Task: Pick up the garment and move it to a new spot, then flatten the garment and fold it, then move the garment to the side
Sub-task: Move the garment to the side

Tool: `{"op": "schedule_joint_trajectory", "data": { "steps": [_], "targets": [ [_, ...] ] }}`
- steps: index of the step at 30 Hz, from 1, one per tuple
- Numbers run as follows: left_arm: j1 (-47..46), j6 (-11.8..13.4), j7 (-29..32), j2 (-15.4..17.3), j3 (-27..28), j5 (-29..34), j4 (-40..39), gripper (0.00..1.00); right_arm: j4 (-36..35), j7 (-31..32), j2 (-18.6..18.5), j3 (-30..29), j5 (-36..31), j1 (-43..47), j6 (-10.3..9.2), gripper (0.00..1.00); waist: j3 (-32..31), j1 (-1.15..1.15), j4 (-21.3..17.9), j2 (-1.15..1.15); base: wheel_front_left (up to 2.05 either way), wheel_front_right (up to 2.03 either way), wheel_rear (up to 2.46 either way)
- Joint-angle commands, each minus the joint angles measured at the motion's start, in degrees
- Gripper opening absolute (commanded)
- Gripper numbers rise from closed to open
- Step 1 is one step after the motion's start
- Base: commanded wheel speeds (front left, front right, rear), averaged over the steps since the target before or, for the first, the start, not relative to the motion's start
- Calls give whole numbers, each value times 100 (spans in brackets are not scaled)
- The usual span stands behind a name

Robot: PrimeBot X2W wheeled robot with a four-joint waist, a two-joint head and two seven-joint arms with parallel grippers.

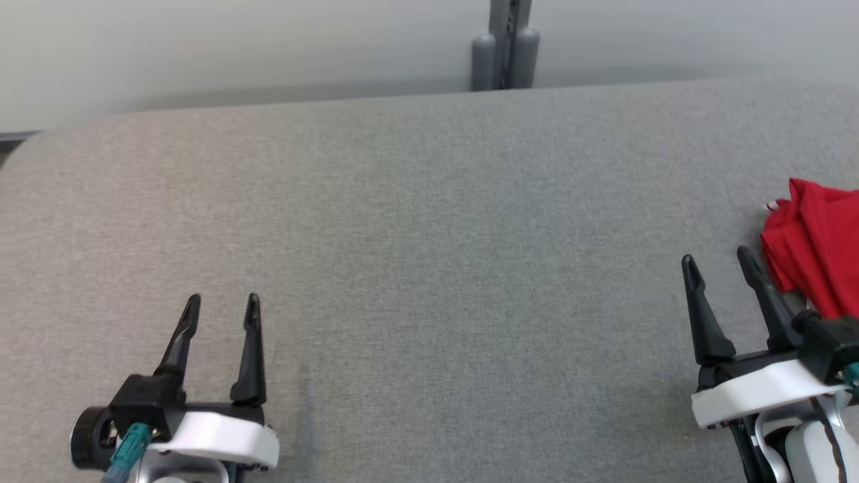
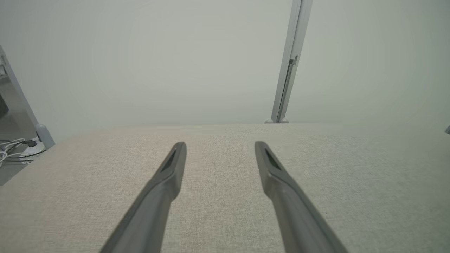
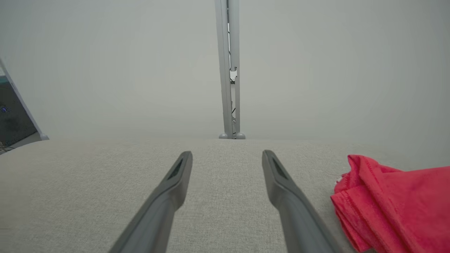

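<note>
Garment (image 1: 815, 245), red, bunched, just beside right gripper (image 1: 718, 261), jaws apart, empty.

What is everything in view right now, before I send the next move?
garment: one, red, bunched on the table's right side
table: one, grey fabric top, spanning the head view
post: one, grey, upright behind the table's far edge
cables: a few, white and dark, on the floor off the table's left
left gripper: one, dark fingers, open, near left
right gripper: one, dark fingers, open, near right, beside the garment
</note>
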Motion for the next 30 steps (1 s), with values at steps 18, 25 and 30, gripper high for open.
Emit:
{"op": "schedule_joint_trajectory", "data": {
  "steps": [18, 25, 30],
  "targets": [
    [803, 70, 205, 235, -32, -145, -2, 100, -976, 631, 190, -376, -227, 1364, 1, 100, -1015, 0, 181, 0, 0, 0, 0],
    [824, 44, 295, 250, -114, -168, 2, 100, -1225, 788, 270, -525, -372, 1609, 1, 100, -1106, 0, 182, 0, 0, 0, 0],
    [765, 42, 303, 261, -160, -169, 19, 100, -1387, 868, 304, -608, -457, 1692, 1, 100, -1113, 0, 206, 0, 0, 0, 0]
  ]
}}
